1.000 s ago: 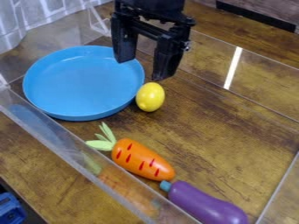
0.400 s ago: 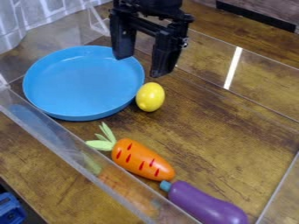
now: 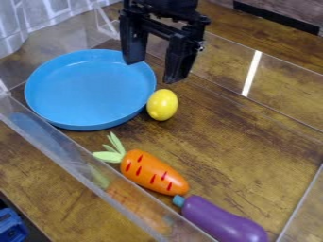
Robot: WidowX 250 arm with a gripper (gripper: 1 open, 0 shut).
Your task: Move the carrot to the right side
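The carrot (image 3: 149, 170) lies on the wooden table near the front, orange with dark grooves and a light green leafy top pointing to the upper left. My gripper (image 3: 157, 64) hangs at the top of the view, pointing down over the right rim of the blue plate, well behind the carrot. Its two black fingers (image 3: 180, 59) stand apart with nothing between them, so it is open.
A round blue plate (image 3: 57, 90) fills the left side. A yellow lemon (image 3: 161, 104) rests against its right rim, just below the gripper. A purple eggplant (image 3: 225, 223) lies at the bottom right, beside the carrot's tip. Clear plastic walls (image 3: 51, 142) border the table.
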